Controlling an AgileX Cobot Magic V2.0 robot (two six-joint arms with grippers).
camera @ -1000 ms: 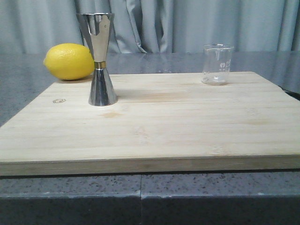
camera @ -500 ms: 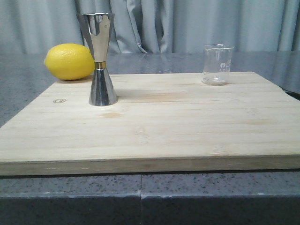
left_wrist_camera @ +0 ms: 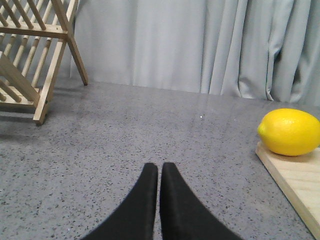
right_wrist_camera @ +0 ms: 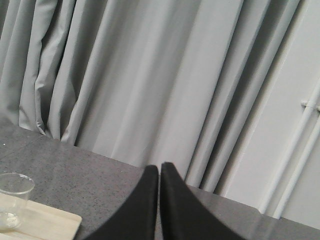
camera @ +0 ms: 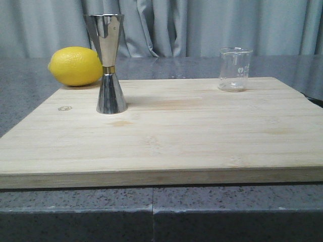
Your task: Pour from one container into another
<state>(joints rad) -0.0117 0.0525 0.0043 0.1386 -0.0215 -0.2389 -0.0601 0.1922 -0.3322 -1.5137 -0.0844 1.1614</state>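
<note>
Measuring cup stands upright at the far left of the board; the glass beaker, far right, looks empty. Both left fingers and right fingers are clenched, grasping nothing. This fits before or after pouring.

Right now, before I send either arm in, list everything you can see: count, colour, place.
Jigger: one, steel, upright on the board's left.
Beaker: one, clear glass, upright at the board's far right.
Lemon: one, yellow, at the board's far-left corner.
Cutting board: one, pale wood, on the grey counter.
Rack: one, wooden, left of the board.
Curtain: grey, behind.
Left gripper: black, shut, empty.
Right gripper: black, shut, empty.
</note>
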